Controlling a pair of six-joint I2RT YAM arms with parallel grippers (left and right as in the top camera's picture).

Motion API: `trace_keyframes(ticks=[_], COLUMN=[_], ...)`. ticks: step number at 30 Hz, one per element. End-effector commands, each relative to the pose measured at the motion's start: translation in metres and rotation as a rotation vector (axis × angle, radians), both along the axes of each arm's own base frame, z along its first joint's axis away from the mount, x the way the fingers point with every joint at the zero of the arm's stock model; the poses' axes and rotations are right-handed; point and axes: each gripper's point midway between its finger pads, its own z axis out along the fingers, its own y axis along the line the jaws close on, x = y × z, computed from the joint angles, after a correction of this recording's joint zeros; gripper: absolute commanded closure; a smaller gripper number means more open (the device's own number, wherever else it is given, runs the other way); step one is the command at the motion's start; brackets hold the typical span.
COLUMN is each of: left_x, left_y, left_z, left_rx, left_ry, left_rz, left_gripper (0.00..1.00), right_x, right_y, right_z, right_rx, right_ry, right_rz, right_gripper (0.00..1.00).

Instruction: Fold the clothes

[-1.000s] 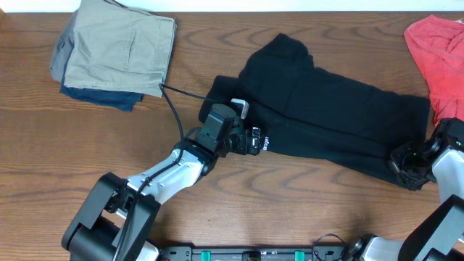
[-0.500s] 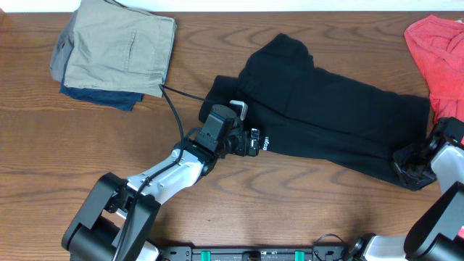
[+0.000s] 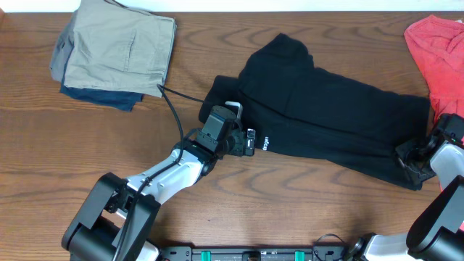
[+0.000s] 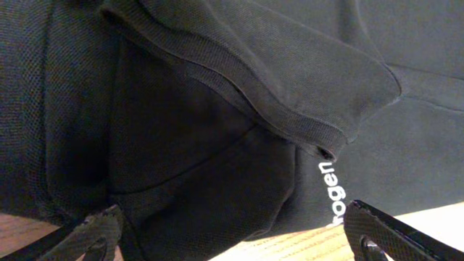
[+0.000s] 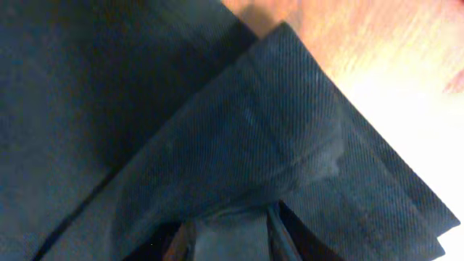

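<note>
The clothes, a black T-shirt (image 3: 333, 109), lie stretched across the middle and right of the table, folded lengthwise. My left gripper (image 3: 245, 125) stands wide open over its left end, one finger on each side of a fold by the small white lettering (image 4: 332, 188). In the left wrist view, black fabric (image 4: 217, 109) fills the gap between the fingers of my left gripper (image 4: 235, 239), untouched. My right gripper (image 3: 409, 156) sits at the shirt's lower right corner. In the right wrist view, a bunched fold of shirt (image 5: 181, 109) lies loose at the part-open fingers of my right gripper (image 5: 232, 235).
A folded pile of khaki trousers (image 3: 116, 47) over a dark blue garment lies at the back left. A red garment (image 3: 438, 51) lies at the back right edge. The left arm's black cable (image 3: 174, 109) runs over the wooden table (image 3: 290, 203).
My right gripper has shifted slightly right and back. The left gripper has stayed open in the same place.
</note>
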Motion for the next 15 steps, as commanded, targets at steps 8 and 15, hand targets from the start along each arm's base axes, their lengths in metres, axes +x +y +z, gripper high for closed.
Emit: trace_keyframes(ticks=[8, 15], left_x=[0.002, 0.0], left_y=[0.003, 0.004], left_z=[-0.004, -0.005], left_rx=[0.025, 0.03], left_ry=[0.001, 0.009], left_rz=[0.003, 0.003], left_gripper=[0.02, 0.02], right_x=[0.022, 0.048], right_y=[-0.019, -0.024], right_z=[0.008, 0.033], right_rx=[-0.064, -0.066], right_ry=[-0.103, -0.17], right_rz=[-0.016, 0.06], right_gripper=[0.51, 0.13])
